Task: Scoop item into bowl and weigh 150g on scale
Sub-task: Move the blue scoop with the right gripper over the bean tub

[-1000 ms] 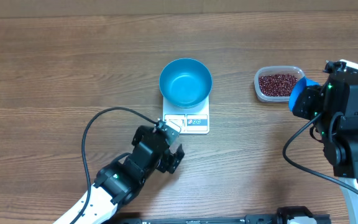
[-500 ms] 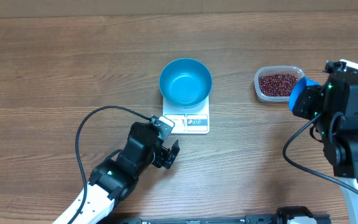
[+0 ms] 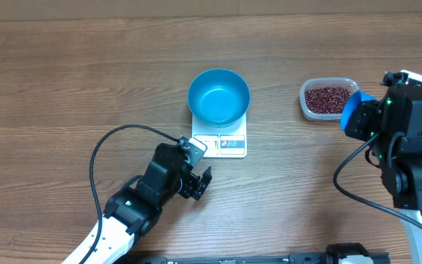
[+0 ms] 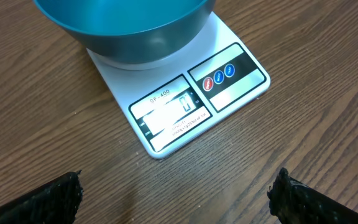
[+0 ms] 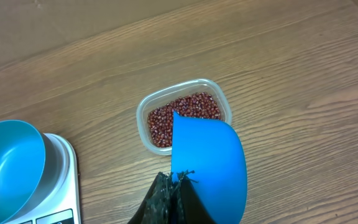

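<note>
A wooden worktop (image 3: 64, 73) is carrying the whole set-up, seen from overhead. The right arm is standing at the 3 o'clock edge, its gripper (image 5: 171, 190) pressed together on the handle of a small blue scoop (image 5: 210, 162). The left arm is reaching in from 7 o'clock, its gripper (image 3: 201, 166) spread wide and holding nothing, hovering just off the 7 o'clock corner of the scale. A black cable is looping over the wood beside that arm.

The bright blue bowl (image 3: 218, 97) is sitting upright near the middle of the worktop, resting on the platform of the white scale (image 3: 229, 143) and covering most of it. The scale's front strip, with its display and three round buttons, is showing at the bowl's 6 o'clock; the left wrist camera is looking down on it at a slant.

A clear plastic tub (image 3: 304, 94) is lying at 3 o'clock from the bowl, well apart from the scale. The scoop is hanging over the tub's 4 o'clock corner; whether it is touching is unclear. The red-brown beans (image 3: 327, 99) are lying heaped inside the tub.
</note>
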Action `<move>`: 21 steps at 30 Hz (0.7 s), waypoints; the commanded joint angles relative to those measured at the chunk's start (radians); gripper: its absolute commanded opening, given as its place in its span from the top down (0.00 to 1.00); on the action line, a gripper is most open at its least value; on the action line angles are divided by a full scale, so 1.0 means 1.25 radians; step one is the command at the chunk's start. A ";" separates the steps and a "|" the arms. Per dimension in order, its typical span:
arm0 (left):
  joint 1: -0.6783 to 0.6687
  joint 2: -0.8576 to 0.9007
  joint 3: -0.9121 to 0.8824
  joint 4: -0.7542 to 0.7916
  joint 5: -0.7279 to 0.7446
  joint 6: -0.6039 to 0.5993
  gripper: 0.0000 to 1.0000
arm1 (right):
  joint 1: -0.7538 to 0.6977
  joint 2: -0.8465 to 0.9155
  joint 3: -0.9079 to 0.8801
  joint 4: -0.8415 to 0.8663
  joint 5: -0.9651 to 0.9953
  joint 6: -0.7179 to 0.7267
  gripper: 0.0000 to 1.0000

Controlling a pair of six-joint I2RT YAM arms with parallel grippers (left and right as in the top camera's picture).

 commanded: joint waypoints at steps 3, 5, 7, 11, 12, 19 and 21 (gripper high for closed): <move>0.004 -0.012 -0.004 0.003 0.012 0.013 0.00 | -0.001 -0.002 0.020 0.008 0.000 -0.001 0.96; 0.004 -0.012 -0.004 0.003 0.012 0.013 0.00 | -0.001 -0.002 0.020 0.009 0.000 -0.001 0.96; 0.004 -0.012 -0.004 0.003 0.012 0.013 0.00 | -0.001 0.001 0.020 0.010 -0.005 -0.002 0.96; 0.004 -0.012 -0.004 0.003 0.012 0.013 0.00 | -0.001 0.025 0.021 0.010 -0.024 -0.006 0.96; 0.004 -0.012 -0.004 0.003 0.012 0.013 0.00 | -0.001 0.037 0.023 0.010 -0.024 -0.006 0.96; 0.004 -0.012 -0.004 0.003 0.012 0.013 0.00 | -0.001 0.174 0.135 -0.025 -0.024 -0.035 0.96; 0.004 -0.012 -0.004 0.003 0.012 0.013 0.00 | -0.001 0.230 0.204 -0.060 -0.024 -0.077 0.96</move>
